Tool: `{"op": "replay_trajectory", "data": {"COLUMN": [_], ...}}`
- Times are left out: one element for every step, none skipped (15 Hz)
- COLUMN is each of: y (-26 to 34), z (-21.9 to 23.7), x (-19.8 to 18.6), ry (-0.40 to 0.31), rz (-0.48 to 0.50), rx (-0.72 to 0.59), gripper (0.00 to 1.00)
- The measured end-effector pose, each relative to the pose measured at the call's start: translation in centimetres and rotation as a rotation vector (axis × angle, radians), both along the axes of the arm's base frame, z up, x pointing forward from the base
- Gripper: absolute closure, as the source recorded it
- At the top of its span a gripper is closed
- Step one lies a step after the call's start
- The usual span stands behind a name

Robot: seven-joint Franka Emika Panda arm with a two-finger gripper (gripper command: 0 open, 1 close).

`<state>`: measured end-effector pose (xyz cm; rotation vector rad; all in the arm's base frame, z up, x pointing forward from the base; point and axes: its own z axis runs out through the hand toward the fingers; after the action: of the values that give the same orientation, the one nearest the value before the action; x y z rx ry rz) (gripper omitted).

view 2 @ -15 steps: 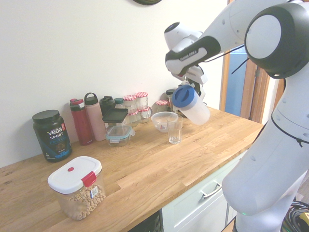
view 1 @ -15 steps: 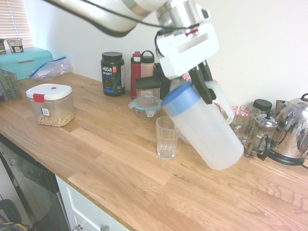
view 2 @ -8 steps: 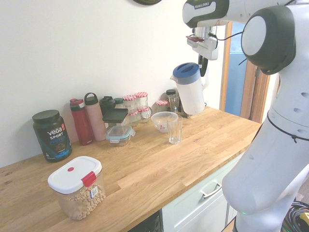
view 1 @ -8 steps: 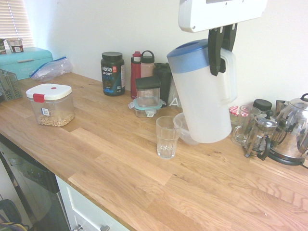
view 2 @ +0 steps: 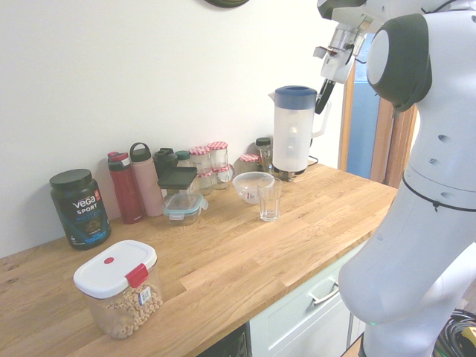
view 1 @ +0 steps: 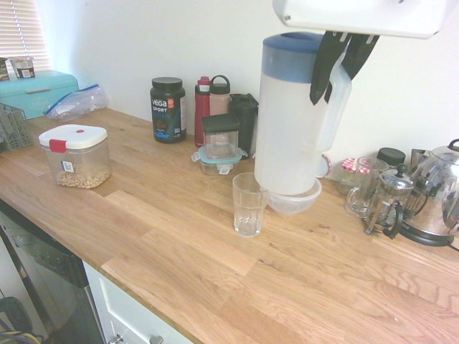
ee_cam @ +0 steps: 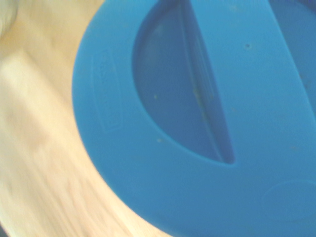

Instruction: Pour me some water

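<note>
A translucent white water pitcher (view 1: 290, 118) with a blue lid (ee_cam: 197, 123) hangs upright over the wooden counter (view 1: 179, 244). My gripper (view 1: 326, 89) is shut on its handle from above. In the second exterior view the pitcher (view 2: 291, 132) and gripper (view 2: 325, 93) are high at the back right. An empty-looking clear glass (view 1: 249, 204) stands on the counter just left of and in front of the pitcher's base. The same glass (view 2: 269, 199) shows in the second exterior view. The lid fills the wrist view.
A clear bowl (view 1: 292, 202) sits under the pitcher. Behind are a black Vega tub (view 1: 168, 109), red and pink bottles (view 1: 210, 100) and stacked food boxes (view 1: 219, 147). A cereal container (view 1: 75, 155) stands left; a glass mug (view 1: 361, 186), French press (view 1: 387, 202) and kettle (view 1: 436, 193) stand right.
The pitcher went from tilted with its lid toward the glass to upright, and the gripper carried it upward and back from the glass. The glass has not moved.
</note>
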<state>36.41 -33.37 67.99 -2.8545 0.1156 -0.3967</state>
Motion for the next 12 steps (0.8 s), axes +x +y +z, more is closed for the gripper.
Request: {"op": "replay_trajectory", "data": {"y": [0.5,1.7,3.4,5.4,7.2,9.1,10.8,12.6,14.9,17.3,20.3,23.3], "z": [0.6,1.1,1.5,1.9,2.3,2.7,3.0,3.0,2.7,2.0,1.0,-0.2], "x": [-0.5,-0.9,-1.3,-2.1,-3.2,-4.5,-5.6,-6.6,-7.2,-7.3,-7.0,-6.6], "ry": [0.024,0.057,0.084,0.103,0.114,0.115,0.111,0.109,0.112,0.115,0.114,0.111], "rz": [-0.066,-0.125,-0.167,-0.194,-0.210,-0.222,-0.230,-0.237,-0.241,-0.247,-0.252,-0.255], "rx": [-0.007,-0.021,-0.032,-0.036,-0.038,-0.037,-0.033,-0.030,-0.029,-0.029,-0.034,-0.036], "gripper": [1.00,1.00,1.00,1.00,1.00,1.00,1.00,1.00,1.00,1.00,1.00,1.00]}}
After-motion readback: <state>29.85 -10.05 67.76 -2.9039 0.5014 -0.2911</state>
